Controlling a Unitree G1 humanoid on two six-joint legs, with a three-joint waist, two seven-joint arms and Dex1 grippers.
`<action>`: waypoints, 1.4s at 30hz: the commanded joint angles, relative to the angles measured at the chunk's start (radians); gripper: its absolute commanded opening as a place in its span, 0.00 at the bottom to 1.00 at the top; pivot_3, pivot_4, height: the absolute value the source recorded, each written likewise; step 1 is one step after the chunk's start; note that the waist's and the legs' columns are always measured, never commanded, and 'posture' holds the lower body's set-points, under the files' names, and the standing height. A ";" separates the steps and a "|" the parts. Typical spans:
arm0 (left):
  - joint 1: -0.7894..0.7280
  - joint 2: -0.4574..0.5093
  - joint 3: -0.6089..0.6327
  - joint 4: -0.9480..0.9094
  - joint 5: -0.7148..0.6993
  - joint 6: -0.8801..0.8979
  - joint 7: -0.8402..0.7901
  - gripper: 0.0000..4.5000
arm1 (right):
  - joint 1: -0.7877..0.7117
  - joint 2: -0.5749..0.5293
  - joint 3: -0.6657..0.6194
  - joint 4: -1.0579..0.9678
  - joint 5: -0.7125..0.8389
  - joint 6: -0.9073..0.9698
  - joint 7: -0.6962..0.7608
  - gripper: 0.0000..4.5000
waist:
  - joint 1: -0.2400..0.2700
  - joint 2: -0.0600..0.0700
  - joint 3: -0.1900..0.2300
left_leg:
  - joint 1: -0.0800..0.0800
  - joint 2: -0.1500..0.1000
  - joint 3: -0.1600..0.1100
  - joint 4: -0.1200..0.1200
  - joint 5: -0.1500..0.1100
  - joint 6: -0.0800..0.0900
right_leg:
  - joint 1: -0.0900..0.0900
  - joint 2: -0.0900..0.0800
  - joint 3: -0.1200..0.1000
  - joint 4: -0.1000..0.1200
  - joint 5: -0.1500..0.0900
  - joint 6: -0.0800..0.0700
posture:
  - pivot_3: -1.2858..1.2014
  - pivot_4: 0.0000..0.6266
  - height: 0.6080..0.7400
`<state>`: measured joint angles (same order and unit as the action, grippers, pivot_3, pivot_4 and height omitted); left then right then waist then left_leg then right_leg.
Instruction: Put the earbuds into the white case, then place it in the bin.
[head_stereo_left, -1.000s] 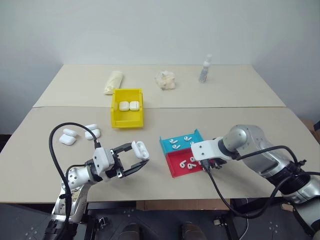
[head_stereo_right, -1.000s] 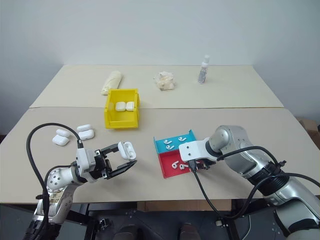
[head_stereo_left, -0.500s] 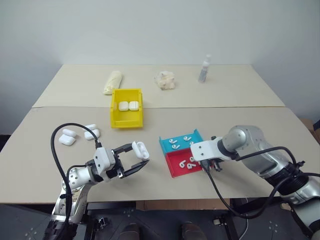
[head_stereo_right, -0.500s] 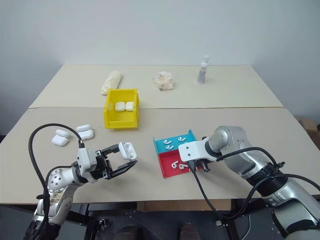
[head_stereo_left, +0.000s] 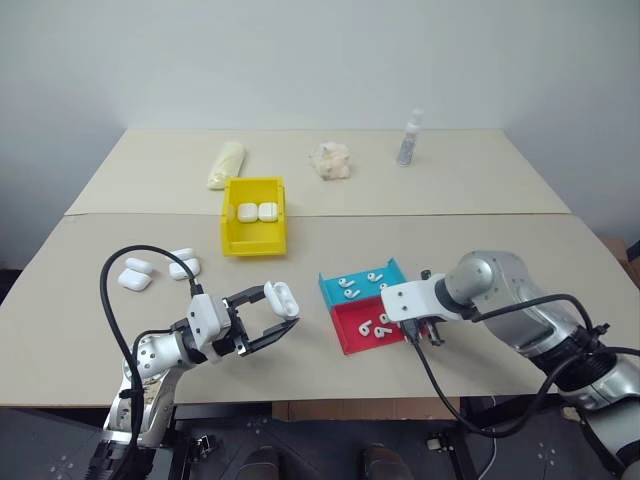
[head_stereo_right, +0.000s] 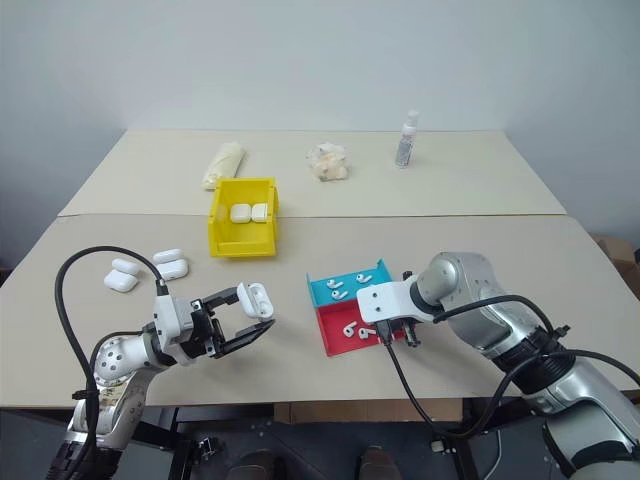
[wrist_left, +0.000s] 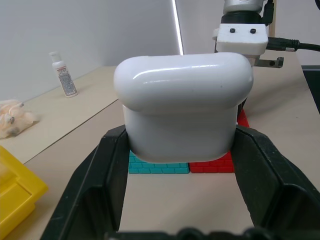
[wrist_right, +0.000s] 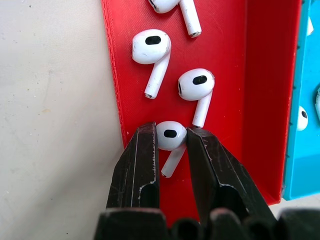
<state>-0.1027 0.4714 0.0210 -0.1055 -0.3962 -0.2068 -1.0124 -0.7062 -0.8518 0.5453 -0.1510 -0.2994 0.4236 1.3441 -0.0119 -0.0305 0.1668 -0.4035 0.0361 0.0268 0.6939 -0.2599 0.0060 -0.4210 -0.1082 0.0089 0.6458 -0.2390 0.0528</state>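
White earbud (wrist_right: 170, 136) pinched between the 2 fingers of my right gripper (wrist_right: 171, 145) is how I read the moment: the jaws are closed against its head, with the stem hanging between them, and it lies low in the red tray (wrist_right: 225, 60), so I judge it gripped but not yet lifted. 2 more earbuds (wrist_right: 151, 49) lie just beyond it in that tray, a 3rd pokes in at the edge of the wrist view, and others sit in the teal tray (head_stereo_left: 352, 280), which touches the red one on its far side. My left gripper (head_stereo_left: 272, 318) is clamped on a case (head_stereo_left: 283, 298), held up off the table at the near left, left of the trays. In the left wrist view the case (wrist_left: 182, 102) has its rounded shell toward the camera, and in the head views its lid looks raised, though I cannot be sure. The yellow bin (head_stereo_left: 253, 237) stands farther back on the left and already holds 2 cases (head_stereo_left: 257, 211) side by side, so I take those as finished rounds. 2 more cases (head_stereo_left: 137, 273) wait on the table (head_stereo_left: 500, 180) at the far left of the near edge. For this round, as I judge it, the pick is just being made; the earbuds have yet to go into the held case, the lid needs closing, and then the case goes to the bin.
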 joint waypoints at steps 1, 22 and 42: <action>-0.025 -0.001 -0.004 -0.071 -0.049 0.019 -0.005 0.61 | 0.007 -0.031 -0.107 -0.105 0.046 0.048 0.004 0.17 | 0.000 0.000 0.000 | 0.000 0.000 0.000 0.000 0.000 0.000 | 0.000 0.000 0.000 0.000 0.000 0.000 | 0.52 0.24 1.00; -0.232 -0.043 -0.073 -0.104 -0.188 0.198 -0.139 0.61 | 0.064 0.528 -0.733 -0.292 0.871 -0.125 -0.214 0.17 | -0.003 0.000 0.000 | 0.000 0.000 -0.001 -0.001 0.000 0.000 | 0.001 0.001 0.000 0.000 0.000 0.000 | 0.52 0.24 1.00; -0.185 -0.029 -0.049 -0.155 -0.206 0.198 -0.146 0.61 | 0.122 0.530 -0.490 -0.038 0.787 -0.402 -0.150 0.17 | -0.002 0.001 0.000 | 0.001 0.000 -0.001 -0.001 0.000 0.000 | 0.001 0.001 0.000 0.000 0.000 0.000 | 0.52 0.24 1.00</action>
<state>-0.2906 0.4356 -0.0440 -0.2150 -0.5862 -0.0048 -1.1602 -0.5830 -0.3223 0.0521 -0.1682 0.4759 0.0502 1.1951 -0.0136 -0.0299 0.1671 -0.4029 0.0364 0.0260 0.6931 -0.2597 0.0058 -0.4204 -0.1073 0.0092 0.6459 -0.2388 0.0531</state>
